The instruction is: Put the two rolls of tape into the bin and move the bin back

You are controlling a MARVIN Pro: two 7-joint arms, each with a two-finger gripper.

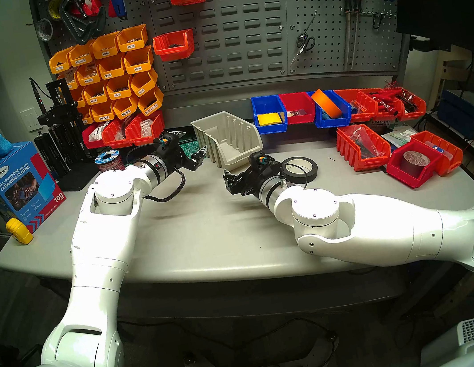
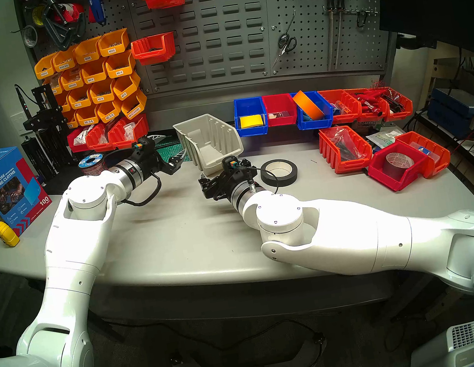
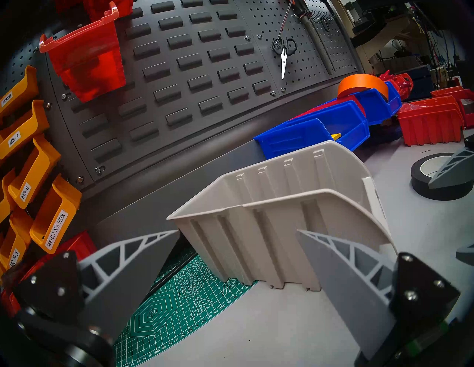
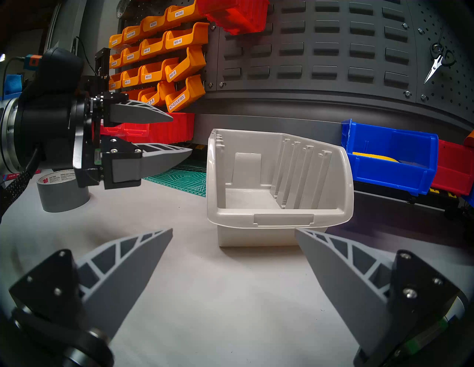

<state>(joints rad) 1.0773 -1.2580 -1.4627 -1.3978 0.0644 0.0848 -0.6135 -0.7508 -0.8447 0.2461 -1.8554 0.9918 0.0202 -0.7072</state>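
I have both arms low over the worktop (image 1: 208,245) with nothing in hand: the left pincer (image 1: 192,145) stands apart just beside the left wall of the beige-grey bin (image 1: 227,139), and the right pincer (image 4: 233,246) is equally wide, aimed at the bin's low front lip. The bin looks bare inside in the right wrist view, so I judge neither roll is in yet. The black tape roll (image 1: 300,169) lies flat on the worktop just right of my right wrist, partly masked by it in the head views, with a thin cable crossing over its white core. The silver-grey duct tape roll (image 4: 62,191) stands on its flat face behind the left pincer; I only see it in the right wrist view, since the left arm hides it from the head cameras. My main worry is that blind spot: swinging the left arm back for the duct tape could knock it, or clip the red wire spool (image 1: 110,162) close behind the wrist. The left fingers are also so close to the bin wall that any sideways drift would shove the light bin toward the blue bin (image 1: 269,113). Reaching for the black roll, the cable could snag it.
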